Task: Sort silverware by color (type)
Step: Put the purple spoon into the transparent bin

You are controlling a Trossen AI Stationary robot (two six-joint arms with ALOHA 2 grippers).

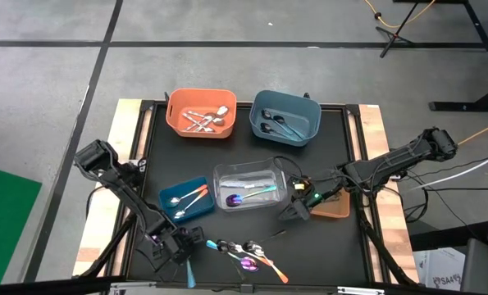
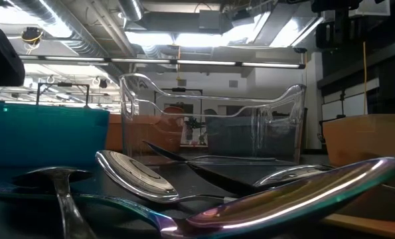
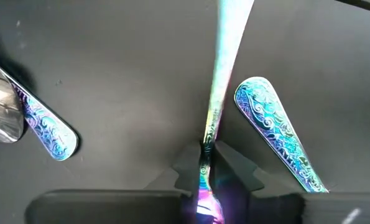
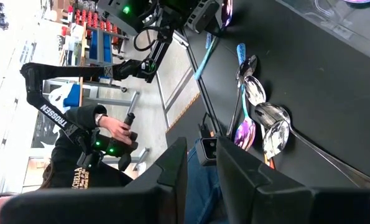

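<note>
I'm clamping the left gripper point(image 3: 211, 177) on an iridescent spoon point(image 3: 225, 68), teal handle point(image 3: 278, 134) just beside it, while the right gripper point(image 4: 200, 163) is waiting slightly parted near the clear bin point(image 1: 227, 176).

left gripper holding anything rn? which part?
Yes: the left gripper is shut on an iridescent utensil, pinched by its thin handle. Which end cannot be told. Right gripper holds nothing.

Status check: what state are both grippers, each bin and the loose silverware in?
left gripper: shut on iridescent utensil.
right gripper: open, empty.
orange bin: holds silver pieces.
grey-blue bin: holds dark spoons.
clear bin: holds iridescent pieces.
small blue bin: holds two spoons.
loose silverware: unsorted, on table.
</note>
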